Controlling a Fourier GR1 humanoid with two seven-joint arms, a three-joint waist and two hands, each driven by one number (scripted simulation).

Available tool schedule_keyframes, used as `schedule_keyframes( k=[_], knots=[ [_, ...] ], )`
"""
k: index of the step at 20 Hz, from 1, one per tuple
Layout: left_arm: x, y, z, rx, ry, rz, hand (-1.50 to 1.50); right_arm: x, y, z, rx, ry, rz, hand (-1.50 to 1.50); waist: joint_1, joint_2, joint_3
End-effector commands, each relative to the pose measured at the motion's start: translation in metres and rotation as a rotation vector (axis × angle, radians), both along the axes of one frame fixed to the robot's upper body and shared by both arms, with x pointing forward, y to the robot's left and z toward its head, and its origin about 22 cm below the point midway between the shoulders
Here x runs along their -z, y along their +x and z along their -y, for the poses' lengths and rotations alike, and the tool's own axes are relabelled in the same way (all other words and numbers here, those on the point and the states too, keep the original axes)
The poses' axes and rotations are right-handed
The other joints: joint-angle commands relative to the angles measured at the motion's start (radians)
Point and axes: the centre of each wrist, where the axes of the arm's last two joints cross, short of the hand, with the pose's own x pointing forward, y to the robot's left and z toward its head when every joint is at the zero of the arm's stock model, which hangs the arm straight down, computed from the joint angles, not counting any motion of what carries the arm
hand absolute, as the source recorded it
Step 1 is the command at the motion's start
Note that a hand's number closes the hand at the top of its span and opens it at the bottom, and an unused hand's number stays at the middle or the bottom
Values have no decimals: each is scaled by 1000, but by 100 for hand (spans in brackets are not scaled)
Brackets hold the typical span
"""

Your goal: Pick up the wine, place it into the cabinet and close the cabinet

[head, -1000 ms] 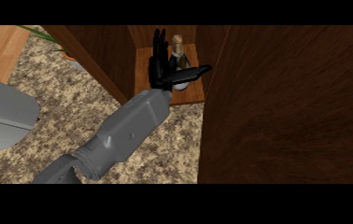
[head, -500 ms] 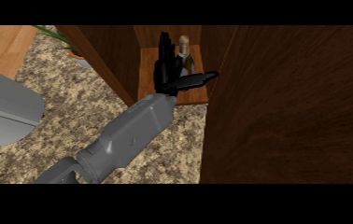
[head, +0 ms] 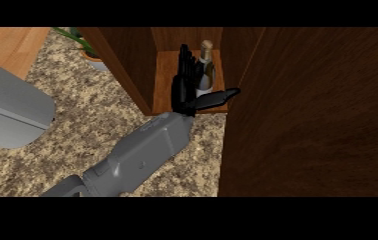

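The dark-bodied, gold-capped wine bottle (head: 204,71) is standing upright inside the brown wooden cabinet (head: 166,79), lying just right of the black hand (head: 186,91), whose fingers are reaching straight, thumb spread apart

I'm seeing one grey forearm (head: 144,156), boxy and faceted with a paler panel along its top, tapering into a glossy black hand (head: 186,91) showing slim black fingers (head: 184,64) and a pointed black thumb (head: 218,98).

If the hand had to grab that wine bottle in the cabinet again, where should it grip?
Probably round the body of the wine bottle, coming from the cabinet's open front: it stands upright, walls close both sides, and the narrow neck offers less hold.
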Motion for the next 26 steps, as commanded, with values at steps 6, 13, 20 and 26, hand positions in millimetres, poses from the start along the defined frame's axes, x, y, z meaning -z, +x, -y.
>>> schedule_keyframes(
  k=[6,13,20,26],
  knots=[
    [21,-37,6,12,5,52,-150,-3,-17,1,30,10,-23,-150,33,-9,0],
    [30,-53,-12,53,15,72,-150,-7,-11,5,39,4,-13,-150,46,-10,0],
    [14,-87,-26,174,-11,106,-150,2,-19,17,56,-9,5,-150,49,-13,1],
    [0,-109,-65,237,23,129,-150,-7,-13,7,91,-8,2,-150,51,-12,0]
  ],
)
